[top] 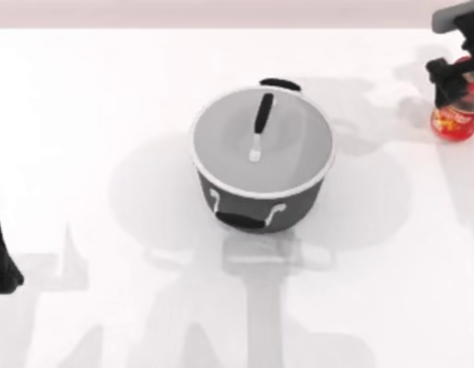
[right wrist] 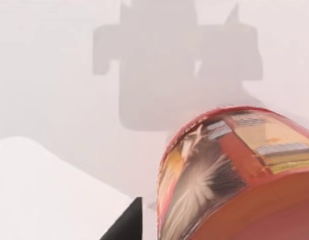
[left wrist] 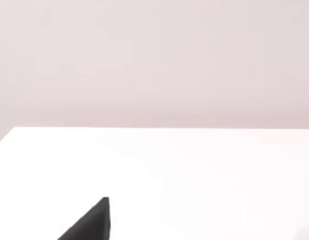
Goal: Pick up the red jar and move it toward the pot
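1. Red jar [top: 455, 120], small and translucent with a red-and-yellow label, sits at the far right edge of the top view, directly beneath the right pincer [top: 452, 77].
2. Right pincer is black and reaches in from the upper right corner of the top view; its dark fingers overlap the jar's upper part, and they appear to be pinching the jar.
3. From the right wrist view, the red jar [right wrist: 234, 175] fills the near part of the picture, tilted, with its label facing the camera; one dark fingertip [right wrist: 125, 222] shows just beside it.
4. Whether the jar rests on the white counter [top: 106, 115] or hangs above it cannot be told, though a soft shadow lies on the counter surface beyond the jar in the wrist view.
5. Pot [top: 261, 161], large, dark grey and round, stands well apart from the right pincer, toward the middle of the counter.
6. On the pot is a grey lid with a white rim and a black lid handle [top: 262, 115]; two black side handles stick out from its wall.
7. Left pincer [top: 1, 261] is parked at the left edge of the counter, far from the pot and the jar; I cannot tell how its fingers stand.
8. Left wrist view shows bare counter and one dark fingertip [left wrist: 92, 222].
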